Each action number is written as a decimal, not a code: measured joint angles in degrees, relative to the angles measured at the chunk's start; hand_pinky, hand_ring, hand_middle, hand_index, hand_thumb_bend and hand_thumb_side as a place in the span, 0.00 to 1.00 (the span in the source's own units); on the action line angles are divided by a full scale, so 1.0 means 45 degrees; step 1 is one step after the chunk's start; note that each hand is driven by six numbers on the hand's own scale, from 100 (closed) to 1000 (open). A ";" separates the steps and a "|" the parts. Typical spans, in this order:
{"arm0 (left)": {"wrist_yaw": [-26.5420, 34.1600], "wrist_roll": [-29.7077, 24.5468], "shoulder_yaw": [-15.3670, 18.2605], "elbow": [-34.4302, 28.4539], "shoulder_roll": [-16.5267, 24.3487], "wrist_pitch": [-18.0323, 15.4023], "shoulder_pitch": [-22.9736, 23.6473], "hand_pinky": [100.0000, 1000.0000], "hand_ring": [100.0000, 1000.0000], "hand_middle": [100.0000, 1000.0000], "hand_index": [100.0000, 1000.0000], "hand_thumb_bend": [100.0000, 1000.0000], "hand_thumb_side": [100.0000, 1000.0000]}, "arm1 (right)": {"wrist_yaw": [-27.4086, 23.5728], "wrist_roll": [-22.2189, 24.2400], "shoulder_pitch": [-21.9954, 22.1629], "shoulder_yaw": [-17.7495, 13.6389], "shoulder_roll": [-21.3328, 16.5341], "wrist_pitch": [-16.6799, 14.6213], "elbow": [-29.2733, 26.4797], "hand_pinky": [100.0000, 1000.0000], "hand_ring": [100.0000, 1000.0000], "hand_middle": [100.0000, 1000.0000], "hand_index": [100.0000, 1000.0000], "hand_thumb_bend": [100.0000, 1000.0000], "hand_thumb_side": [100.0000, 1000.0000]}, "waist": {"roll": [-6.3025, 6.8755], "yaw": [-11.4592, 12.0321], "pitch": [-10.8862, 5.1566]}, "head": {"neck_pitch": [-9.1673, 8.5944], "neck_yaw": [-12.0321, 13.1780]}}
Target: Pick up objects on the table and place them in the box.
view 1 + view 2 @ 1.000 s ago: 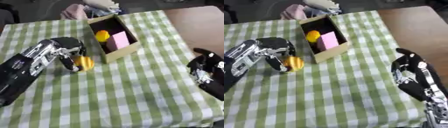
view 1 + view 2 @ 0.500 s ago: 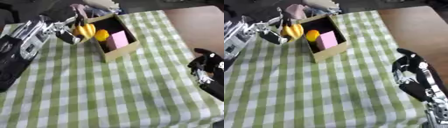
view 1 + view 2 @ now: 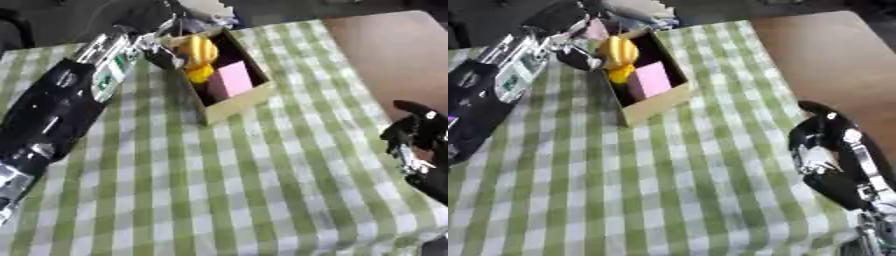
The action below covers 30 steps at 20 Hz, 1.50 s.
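An open cardboard box (image 3: 236,102) stands on the green checked cloth at the upper middle. Inside it lie a pink block (image 3: 231,81) and a small yellow thing (image 3: 199,76). My left hand (image 3: 160,49) reaches over the box's left wall, fingers curled round a yellow-orange rounded object (image 3: 198,50) held above the box's far end. My right hand (image 3: 826,141) rests at the right side of the table, fingers relaxed and upward, holding nothing.
The green checked cloth (image 3: 227,185) covers the table. A bare brown tabletop (image 3: 385,55) shows at the upper right. A heap of cloth-like things (image 3: 636,12) lies beyond the box at the far edge.
My left hand has lifted the yellow-orange object off the cloth and carried it up and right, from beside the box to over its opening. The right hand has stayed put.
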 measured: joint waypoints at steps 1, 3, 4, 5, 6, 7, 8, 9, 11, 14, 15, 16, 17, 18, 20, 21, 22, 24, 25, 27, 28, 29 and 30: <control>0.0001 0.0072 -0.0002 0.0003 -0.0031 0.0021 0.0045 0.74 0.74 0.83 0.91 0.30 0.35 | 0.0000 0.0000 0.0001 -0.0001 0.0000 0.0000 0.0000 0.42 0.56 0.49 0.86 0.00 0.41 | 0.0000 0.0025 0.0000 | 0.0000 -0.0002; 0.0334 0.0275 0.0054 -0.0287 -0.0021 0.0122 0.0252 0.73 0.70 0.76 0.87 0.24 0.32 | 0.0000 -0.0005 0.0002 -0.0010 0.0000 0.0002 0.0000 0.42 0.56 0.49 0.86 0.00 0.41 | 0.0000 0.0167 0.0000 | -0.0002 -0.0038; 0.0669 0.0415 0.0115 -0.0651 0.0065 0.0194 0.0429 0.72 0.68 0.74 0.85 0.22 0.29 | 0.0000 -0.0016 0.0002 -0.0031 0.0000 -0.0001 0.0000 0.42 0.56 0.49 0.86 0.00 0.41 | 0.0000 0.0244 0.0000 | -0.0003 -0.0083; 0.1077 0.0570 0.0205 -0.1162 0.0242 0.0277 0.0653 0.71 0.65 0.71 0.83 0.16 0.25 | 0.0001 -0.0039 0.0002 -0.0073 -0.0001 0.0005 0.0000 0.42 0.56 0.49 0.86 0.00 0.41 | 0.0000 0.0317 0.0000 | -0.0004 -0.0139; 0.1559 0.0733 0.0317 -0.1803 0.0479 0.0367 0.0933 0.71 0.64 0.68 0.82 0.13 0.23 | 0.0003 -0.0060 0.0002 -0.0114 -0.0002 0.0011 0.0000 0.42 0.56 0.49 0.86 0.00 0.41 | 0.0000 0.0407 0.0000 | -0.0005 -0.0205; 0.2095 0.0892 0.0469 -0.2551 0.0755 0.0475 0.1270 0.70 0.61 0.64 0.80 0.05 0.20 | 0.0007 -0.0088 0.0003 -0.0165 -0.0003 0.0020 0.0000 0.42 0.56 0.49 0.86 0.00 0.41 | 0.0000 0.0513 0.0000 | -0.0005 -0.0265; 0.2695 0.1074 0.0684 -0.3400 0.1044 0.0594 0.1686 0.70 0.61 0.63 0.79 0.02 0.20 | 0.0015 -0.0137 0.0003 -0.0222 -0.0006 0.0031 0.0000 0.42 0.57 0.49 0.86 0.00 0.41 | 0.0000 0.0636 -0.0003 | -0.0005 -0.0329; 0.3347 0.1258 0.0934 -0.4284 0.1329 0.0736 0.2167 0.69 0.60 0.61 0.78 0.00 0.22 | 0.0029 -0.0189 0.0003 -0.0278 -0.0010 0.0036 0.0000 0.42 0.57 0.49 0.86 0.00 0.41 | 0.0000 0.0757 -0.0008 | -0.0005 -0.0379; 0.4737 0.1681 0.1506 -0.6057 0.1761 0.1023 0.3238 0.69 0.60 0.60 0.78 0.00 0.25 | 0.0080 -0.0317 0.0005 -0.0408 -0.0029 0.0070 0.0000 0.43 0.57 0.49 0.86 0.00 0.41 | 0.0000 0.0976 -0.0013 | -0.0003 -0.0454; 0.6662 0.2552 0.2395 -0.8184 0.1850 0.1209 0.4978 0.69 0.59 0.60 0.78 0.00 0.31 | 0.0149 -0.0524 0.0005 -0.0611 -0.0155 0.0129 -0.0003 0.43 0.57 0.49 0.87 0.00 0.41 | 0.0000 0.1316 -0.0016 | 0.0014 -0.0514; 0.7202 0.2909 0.2640 -0.8581 0.1721 0.1089 0.5475 0.69 0.60 0.61 0.79 0.00 0.36 | 0.0180 -0.0599 0.0005 -0.0671 -0.0200 0.0151 -0.0004 0.43 0.57 0.49 0.87 0.00 0.41 | 0.0000 0.1446 -0.0019 | 0.0024 -0.0525; 0.7689 0.3261 0.2833 -0.8848 0.1476 0.0866 0.5955 0.69 0.60 0.62 0.79 0.00 0.41 | 0.0208 -0.0674 0.0005 -0.0729 -0.0244 0.0175 -0.0006 0.43 0.57 0.49 0.87 0.00 0.41 | 0.0002 0.1573 -0.0027 | 0.0053 -0.0529; 0.8101 0.3604 0.3001 -0.9033 0.1117 0.0561 0.6422 0.69 0.60 0.62 0.79 0.00 0.45 | 0.0239 -0.0743 0.0004 -0.0784 -0.0265 0.0196 -0.0008 0.43 0.57 0.49 0.87 0.00 0.41 | 0.0003 0.1695 -0.0037 | 0.0091 -0.0531; 0.8453 0.3939 0.3144 -0.9143 0.0685 0.0248 0.6866 0.68 0.60 0.62 0.80 0.00 0.48 | 0.0255 -0.0810 0.0004 -0.0826 -0.0294 0.0212 -0.0012 0.43 0.57 0.50 0.87 0.00 0.41 | 0.0003 0.1836 -0.0042 | 0.0123 -0.0531; 0.8929 0.4614 0.3392 -0.9234 -0.0331 -0.0255 0.7664 0.68 0.60 0.62 0.81 0.00 0.54 | 0.0298 -0.0942 0.0004 -0.0890 -0.0337 0.0245 -0.0032 0.44 0.58 0.50 0.88 0.00 0.41 | 0.0003 0.2138 -0.0046 | 0.0127 -0.0520; 0.9073 0.4885 0.3457 -0.9257 -0.0775 -0.0416 0.7948 0.68 0.60 0.63 0.81 0.00 0.57 | 0.0311 -0.1000 0.0004 -0.0914 -0.0337 0.0258 -0.0037 0.44 0.58 0.51 0.89 0.00 0.41 | 0.0000 0.2233 -0.0049 | 0.0128 -0.0505; 0.9186 0.5146 0.3501 -0.9258 -0.1262 -0.0554 0.8224 0.68 0.61 0.63 0.82 0.00 0.61 | 0.0319 -0.1078 0.0006 -0.0941 -0.0337 0.0264 -0.0041 0.44 0.59 0.51 0.90 0.00 0.41 | 0.0000 0.2311 -0.0050 | 0.0128 -0.0482; 0.9243 0.5458 0.3523 -0.9259 -0.2147 -0.0731 0.8598 0.69 0.63 0.66 0.83 0.00 0.65 | 0.0325 -0.1277 0.0021 -0.0958 -0.0337 0.0303 -0.0054 0.44 0.59 0.51 0.91 0.00 0.41 | 0.0000 0.2413 -0.0050 | 0.0128 -0.0444; 0.9237 0.5521 0.3524 -0.9259 -0.2624 -0.0769 0.8741 0.69 0.64 0.66 0.83 0.00 0.68 | 0.0324 -0.1406 0.0034 -0.0984 -0.0336 0.0333 -0.0060 0.44 0.60 0.52 0.91 0.00 0.41 | -0.0002 0.2463 -0.0050 | 0.0129 -0.0438; 0.9200 0.5545 0.3524 -0.9260 -0.3623 -0.0778 0.8913 0.69 0.64 0.67 0.84 0.00 0.72 | 0.0307 -0.1696 0.0118 -0.1026 -0.0323 0.0394 -0.0065 0.45 0.61 0.52 0.92 0.00 0.41 | -0.0003 0.2530 -0.0050 | 0.0129 -0.0423; 0.9185 0.5550 0.3524 -0.9260 -0.4094 -0.0755 0.8956 0.69 0.64 0.67 0.84 0.00 0.74 | 0.0295 -0.1842 0.0141 -0.1030 -0.0319 0.0425 -0.0065 0.45 0.61 0.52 0.92 0.00 0.41 | -0.0008 0.2550 -0.0050 | 0.0129 -0.0408; 0.9186 0.5556 0.3524 -0.9255 -0.4549 -0.0714 0.9011 0.69 0.64 0.67 0.83 0.00 0.75 | 0.0281 -0.1993 0.0145 -0.1050 -0.0317 0.0456 -0.0065 0.45 0.62 0.53 0.92 0.00 0.41 | -0.0018 0.2597 -0.0050 | 0.0129 -0.0383; 0.9198 0.5578 0.3519 -0.9239 -0.4943 -0.0669 0.9070 0.69 0.64 0.67 0.83 0.00 0.76 | 0.0261 -0.2147 0.0155 -0.1065 -0.0302 0.0487 -0.0065 0.45 0.63 0.53 0.92 0.00 0.41 | -0.0040 0.2628 -0.0050 | 0.0129 -0.0345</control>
